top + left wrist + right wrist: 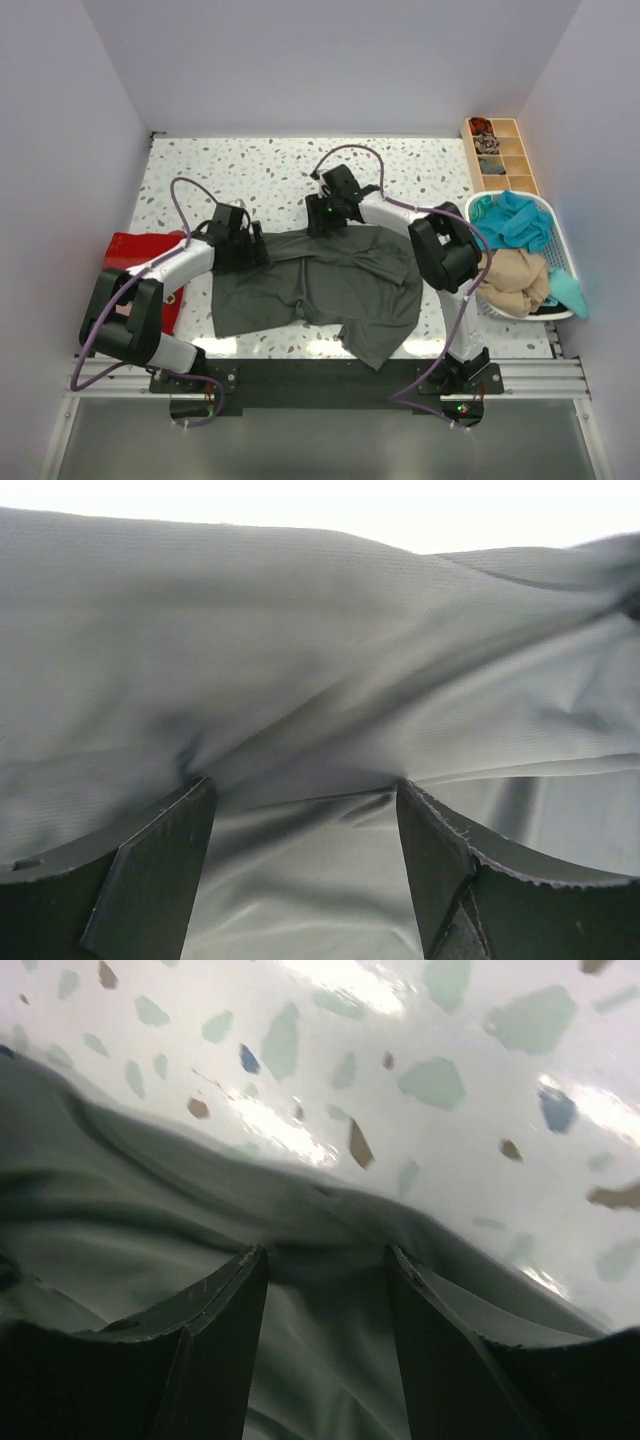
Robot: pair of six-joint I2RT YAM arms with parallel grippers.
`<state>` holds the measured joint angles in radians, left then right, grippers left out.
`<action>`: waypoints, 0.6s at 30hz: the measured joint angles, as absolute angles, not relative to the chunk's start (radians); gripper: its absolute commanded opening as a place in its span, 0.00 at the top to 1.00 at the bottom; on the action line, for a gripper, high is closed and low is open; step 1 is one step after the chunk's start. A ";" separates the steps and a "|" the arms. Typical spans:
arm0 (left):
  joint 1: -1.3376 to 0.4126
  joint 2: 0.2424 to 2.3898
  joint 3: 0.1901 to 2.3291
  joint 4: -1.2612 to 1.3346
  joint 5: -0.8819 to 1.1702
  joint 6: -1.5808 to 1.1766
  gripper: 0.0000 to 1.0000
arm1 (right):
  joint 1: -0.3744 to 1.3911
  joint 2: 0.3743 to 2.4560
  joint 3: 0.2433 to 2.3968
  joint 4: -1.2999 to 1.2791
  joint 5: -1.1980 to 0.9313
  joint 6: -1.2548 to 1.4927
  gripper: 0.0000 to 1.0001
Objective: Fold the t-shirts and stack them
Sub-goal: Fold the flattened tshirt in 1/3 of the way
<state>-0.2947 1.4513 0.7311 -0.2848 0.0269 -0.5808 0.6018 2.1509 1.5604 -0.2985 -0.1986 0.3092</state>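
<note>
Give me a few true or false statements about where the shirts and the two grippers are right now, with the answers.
1. The dark grey-green shirt lies spread on the table. True.
2. The red shirt is in the white basket. False: it lies on the table at the left, partly under the left arm.
3. A teal shirt and a tan shirt sit in the white basket. True.
4. The left gripper and the right gripper both hang over the basket. False: both are at the far edge of the dark grey-green shirt, fingers apart with cloth between them.
</note>
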 measured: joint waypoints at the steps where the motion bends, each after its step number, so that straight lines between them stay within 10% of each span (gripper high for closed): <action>1: -0.294 1.451 0.747 -0.305 0.013 -0.578 0.21 | 0.595 2.133 1.541 -0.302 -0.189 0.299 0.44; 18: -0.282 1.478 0.880 -0.272 -0.028 -0.532 0.19 | 0.528 1.762 1.214 -0.379 -0.115 0.251 0.44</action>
<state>-0.2825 1.4780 0.8803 -0.2718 -0.0280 -0.5316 0.5278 1.7622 1.2137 -0.3786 -0.1146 0.2508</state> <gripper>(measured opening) 0.813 0.570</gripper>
